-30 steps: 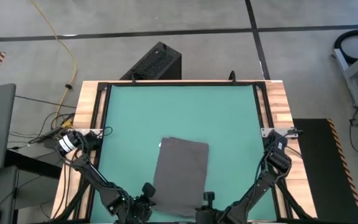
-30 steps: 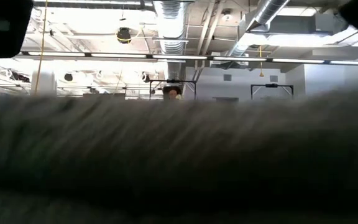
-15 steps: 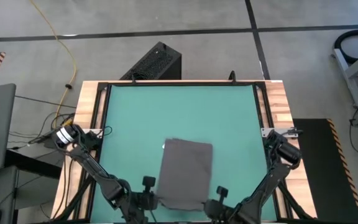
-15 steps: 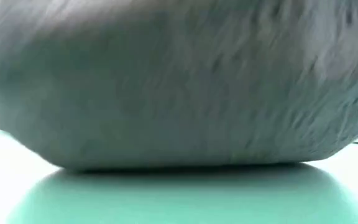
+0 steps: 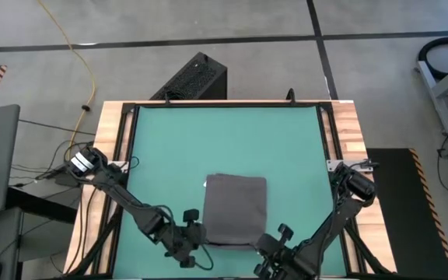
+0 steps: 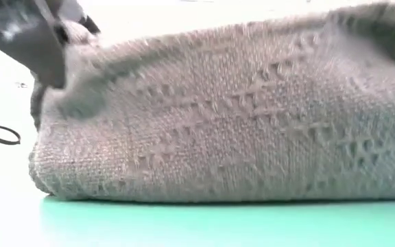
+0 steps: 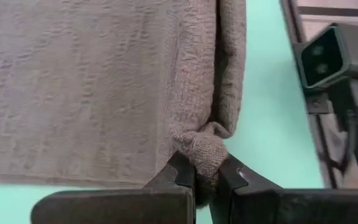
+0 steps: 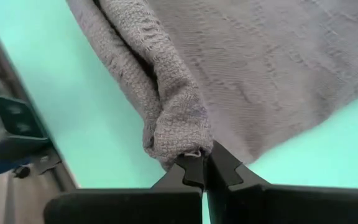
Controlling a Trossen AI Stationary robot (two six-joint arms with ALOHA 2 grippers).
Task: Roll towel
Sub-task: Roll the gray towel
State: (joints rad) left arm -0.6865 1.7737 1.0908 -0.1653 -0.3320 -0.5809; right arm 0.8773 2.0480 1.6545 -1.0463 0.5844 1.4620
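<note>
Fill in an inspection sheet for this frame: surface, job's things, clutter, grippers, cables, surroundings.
Surface: green mat on a wooden table.
Job's things: grey towel, near edge folded over and lifted at both corners.
Clutter: nothing seen.
Grippers: left gripper shut on the towel's near left corner; right gripper shut on its near right corner.
Cables: yellow cable on the floor.
Surroundings: black box behind the table; concrete floor.

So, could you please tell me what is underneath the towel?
The towel lies on the green mat, which shows all around it. The mat under the cloth is covered, so anything there cannot be seen.
</note>
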